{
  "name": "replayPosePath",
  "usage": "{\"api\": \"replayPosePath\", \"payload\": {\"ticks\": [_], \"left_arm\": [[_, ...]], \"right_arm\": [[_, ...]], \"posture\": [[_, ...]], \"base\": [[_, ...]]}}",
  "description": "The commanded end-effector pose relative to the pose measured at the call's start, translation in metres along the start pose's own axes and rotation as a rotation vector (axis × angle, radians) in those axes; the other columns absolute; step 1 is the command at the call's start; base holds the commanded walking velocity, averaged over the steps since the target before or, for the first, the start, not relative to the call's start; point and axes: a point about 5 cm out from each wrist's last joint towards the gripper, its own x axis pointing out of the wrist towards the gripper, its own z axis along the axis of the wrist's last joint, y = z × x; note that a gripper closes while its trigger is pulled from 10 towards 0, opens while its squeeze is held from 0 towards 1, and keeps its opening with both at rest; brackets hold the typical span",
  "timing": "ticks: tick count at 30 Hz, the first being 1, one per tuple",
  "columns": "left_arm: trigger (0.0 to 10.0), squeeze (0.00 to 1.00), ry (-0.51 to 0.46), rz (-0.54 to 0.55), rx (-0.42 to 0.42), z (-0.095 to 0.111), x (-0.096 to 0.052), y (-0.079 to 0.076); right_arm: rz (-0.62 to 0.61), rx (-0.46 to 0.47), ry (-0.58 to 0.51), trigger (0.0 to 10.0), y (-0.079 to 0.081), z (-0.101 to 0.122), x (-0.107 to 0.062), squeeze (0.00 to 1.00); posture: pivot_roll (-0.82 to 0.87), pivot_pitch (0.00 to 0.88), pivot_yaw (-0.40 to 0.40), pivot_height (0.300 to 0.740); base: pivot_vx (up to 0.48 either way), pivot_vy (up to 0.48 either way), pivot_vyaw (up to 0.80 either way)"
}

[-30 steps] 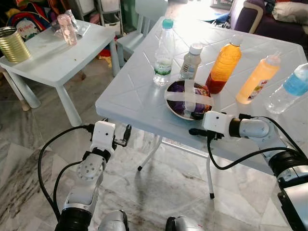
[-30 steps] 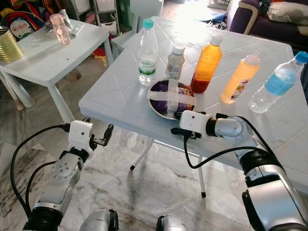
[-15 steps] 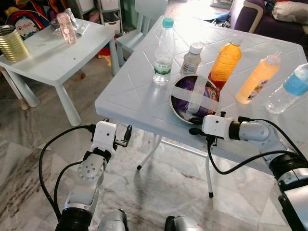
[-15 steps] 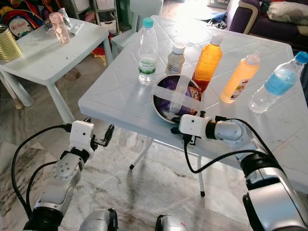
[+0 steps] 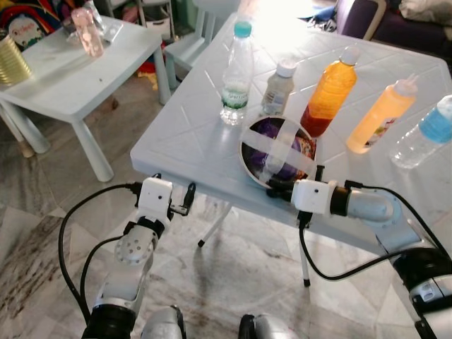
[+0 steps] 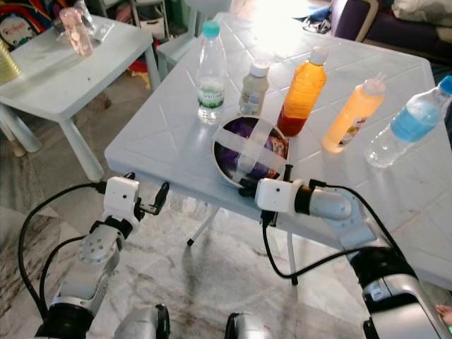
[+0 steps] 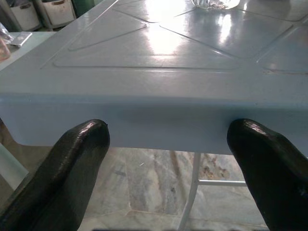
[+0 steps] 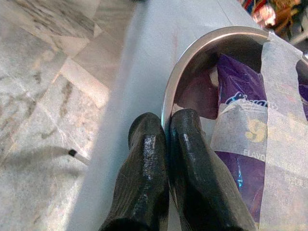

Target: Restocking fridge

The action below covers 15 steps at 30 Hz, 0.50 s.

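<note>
Right gripper [image 8: 166,144] clenched on the near rim of the metal bowl [image 5: 248,152] — one finger inside, one outside. Bowl now tipped partly up, its taped top facing the camera; a second ago it lay flat on the table, half a second ago partly tilted. Purple snack packets [image 8: 240,144] sit under crossed white tape strips [image 5: 279,150]. Bowl is at the front edge of the large white table [image 5: 191,134], lower rim near or on the tabletop — cannot tell which.

Left gripper [image 5: 185,200] open, fingers [image 7: 72,168] spread, low in front of the table's front-left edge, not touching; about where it was before.

Behind the bowl in a row: clear water bottle with teal cap [image 5: 236,74], small white-capped bottle [image 5: 277,88], orange juice bottle [image 5: 328,92], yellow-orange squeeze bottle [image 5: 380,116], blue-labelled water bottle [image 5: 426,132].

Small white table [image 5: 70,70] at left, well apart, with a pink bottle [image 5: 88,32] and a gold can [image 5: 10,63]. Marble floor [image 5: 233,268] below; a gap of open floor runs between the two tables.
</note>
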Motion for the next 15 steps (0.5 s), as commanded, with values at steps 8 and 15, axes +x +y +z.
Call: {"api": "replayPosePath", "payload": {"ticks": [8,15], "left_arm": [[10.0,0.0,0.019,-0.003,-0.002,-0.0018,0.0022,-0.0019],[10.0,0.0,0.022,-0.001,-0.003,-0.0023,0.0017,-0.0013]], "right_arm": [[0.045,0.038,0.038,0.7,0.0103,-0.0032,-0.0035,0.0],[0.04,0.066,0.096,10.0,0.0158,-0.0099,-0.0097,0.04]], "posture": [[0.05,0.105,-0.036,0.74],[0.06,0.106,-0.035,0.74]], "base": [[0.0,0.0,0.0],[0.0,0.0,0.0]]}}
